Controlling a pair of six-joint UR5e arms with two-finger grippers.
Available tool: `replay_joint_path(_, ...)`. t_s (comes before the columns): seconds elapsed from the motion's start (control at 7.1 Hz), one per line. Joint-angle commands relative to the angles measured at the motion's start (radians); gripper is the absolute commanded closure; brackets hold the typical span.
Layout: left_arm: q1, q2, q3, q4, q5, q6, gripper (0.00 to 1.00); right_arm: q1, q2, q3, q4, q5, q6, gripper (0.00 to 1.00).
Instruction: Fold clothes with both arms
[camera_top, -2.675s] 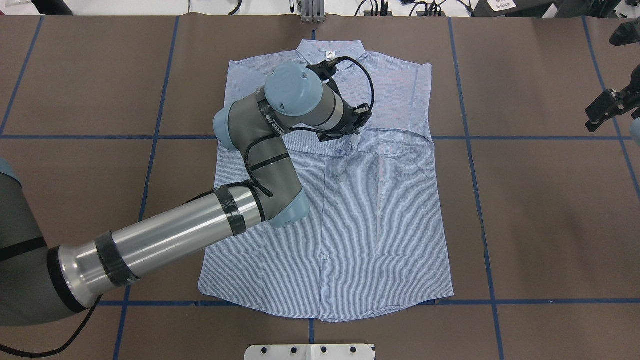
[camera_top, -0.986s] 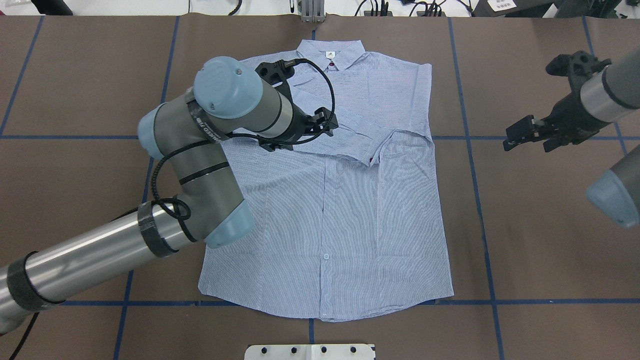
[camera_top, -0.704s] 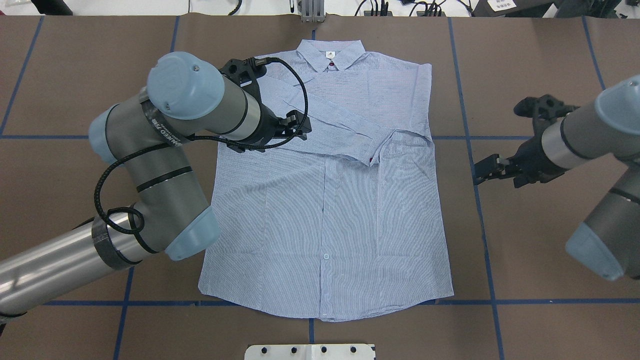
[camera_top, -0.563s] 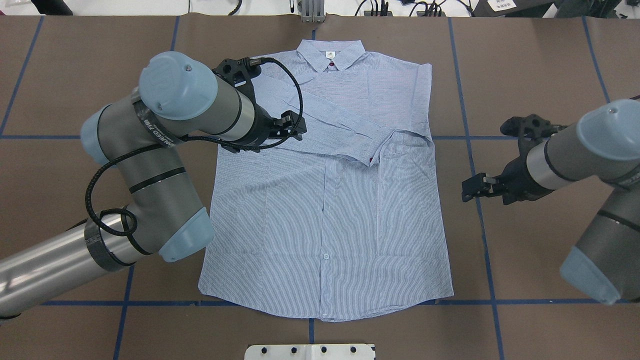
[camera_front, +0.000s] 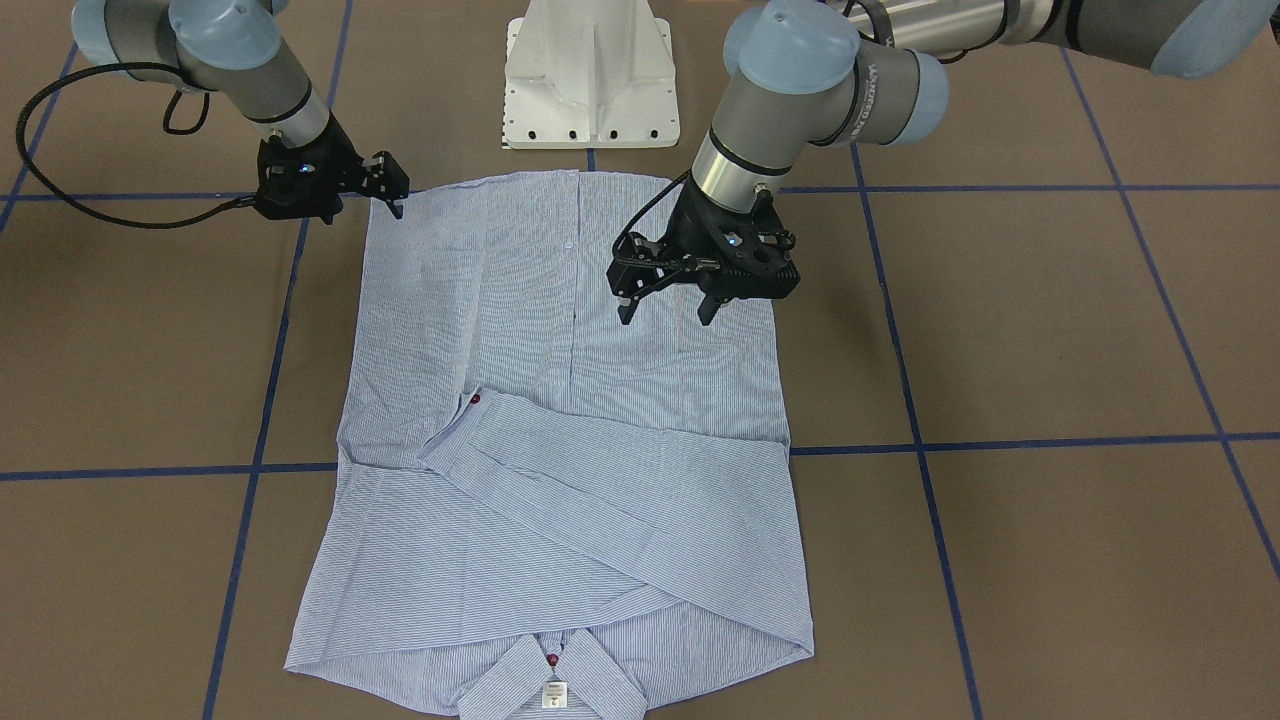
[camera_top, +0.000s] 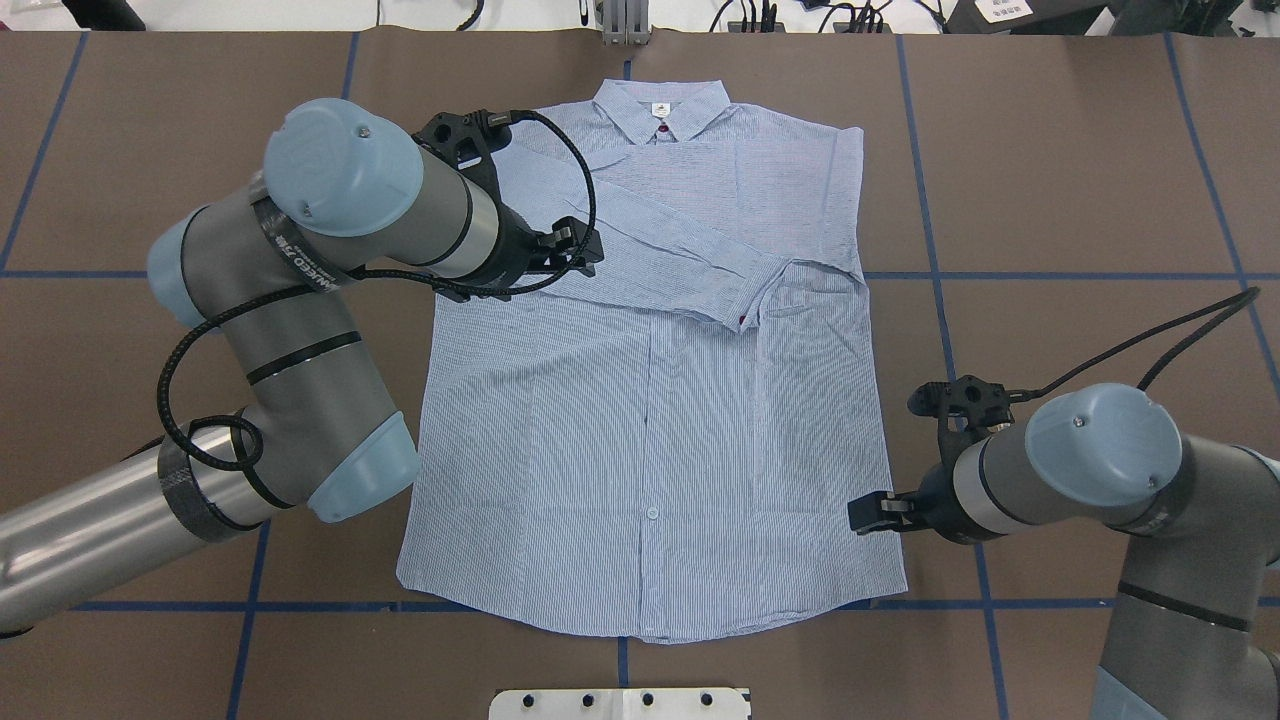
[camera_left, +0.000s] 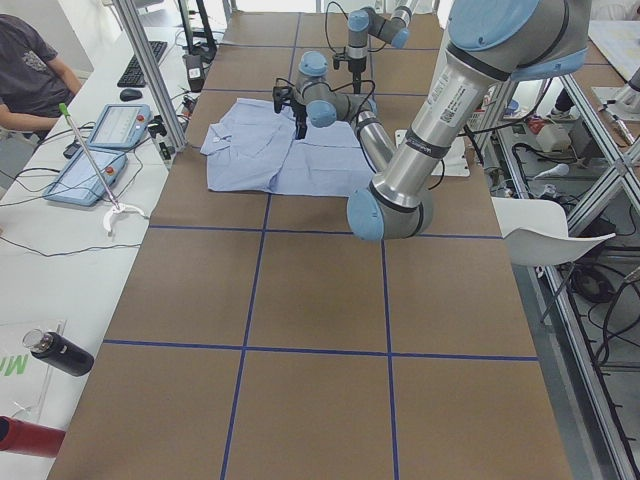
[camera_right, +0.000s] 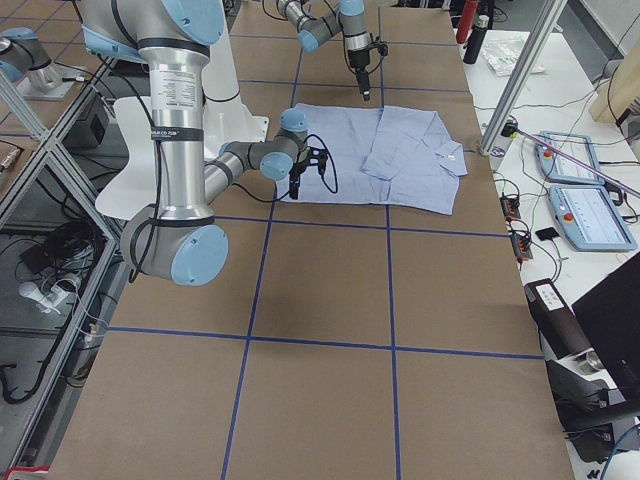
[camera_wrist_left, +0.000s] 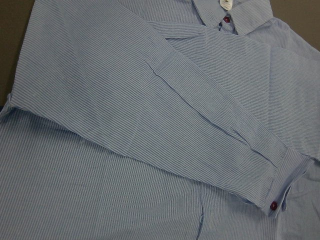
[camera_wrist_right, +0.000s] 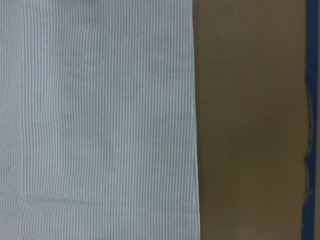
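2 sleeves (camera_top: 680, 265) already lie crossed over the shirt (camera_top: 650, 450), which is flat mid-table (camera_top: 1100, 150) with its collar (camera_top: 625, 105) toward the far edge. The left gripper (camera_front: 665, 312) hovers over it, spread and empty. The right gripper (camera_front: 392, 190), seemingly spread, sits by the side edge near the hem (camera_top: 650, 625). The next move is likely for both to pinch the hem's corners and carry them toward the collar.

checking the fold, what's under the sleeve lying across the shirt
Under the sleeve lies the front of the shirt itself. The placket shows below it and the collar above; the chest stretch beneath is covered.
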Motion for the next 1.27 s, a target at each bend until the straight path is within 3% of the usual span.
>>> replay_joint_path(0.0, -0.001, 0.001, -0.001, 0.000, 0.004, -0.008, 0.01, -0.063, -0.025, 0.009, 0.001, -0.007, 0.011, 0.11)
replay_joint_path(1.13, -0.009, 0.001, 0.000, 0.000, 0.005, -0.006, 0.01, -0.083, -0.012, -0.038, 0.003, 0.003, 0.007, 0.24)
